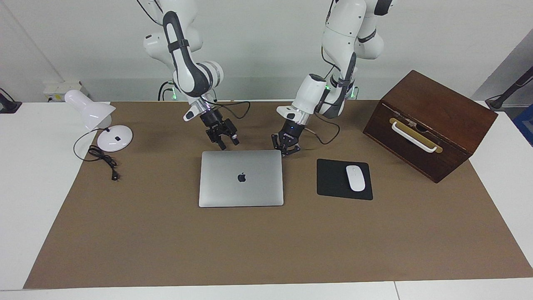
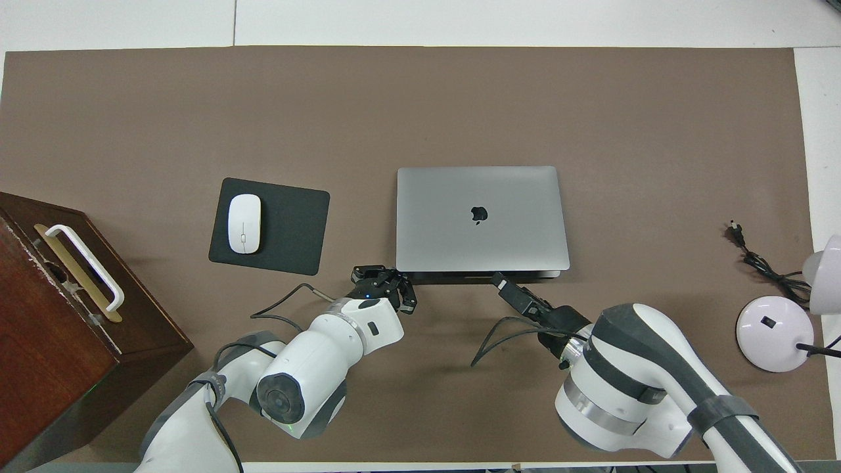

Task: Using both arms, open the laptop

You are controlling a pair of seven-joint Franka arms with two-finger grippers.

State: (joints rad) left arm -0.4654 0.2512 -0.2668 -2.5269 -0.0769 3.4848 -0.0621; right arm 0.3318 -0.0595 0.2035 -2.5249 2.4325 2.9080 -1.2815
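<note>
The slightly open MacBook [image 1: 241,178] lies mid-mat beside the mouse pad [image 1: 333,180]. Left gripper [image 1: 286,151], clenched empty, parks at its corner, probably to brace it. Right gripper [image 1: 227,143] hovers over the robot-side edge; its fingers are wide open.

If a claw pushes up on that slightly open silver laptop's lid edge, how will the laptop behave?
The thin silver-grey rectangular laptop looks rigid, so it probably won't flex. Its smooth lid may be slippery. Lying flat and loose on the brown mat, it could slide or lift whole unless held down.
</note>
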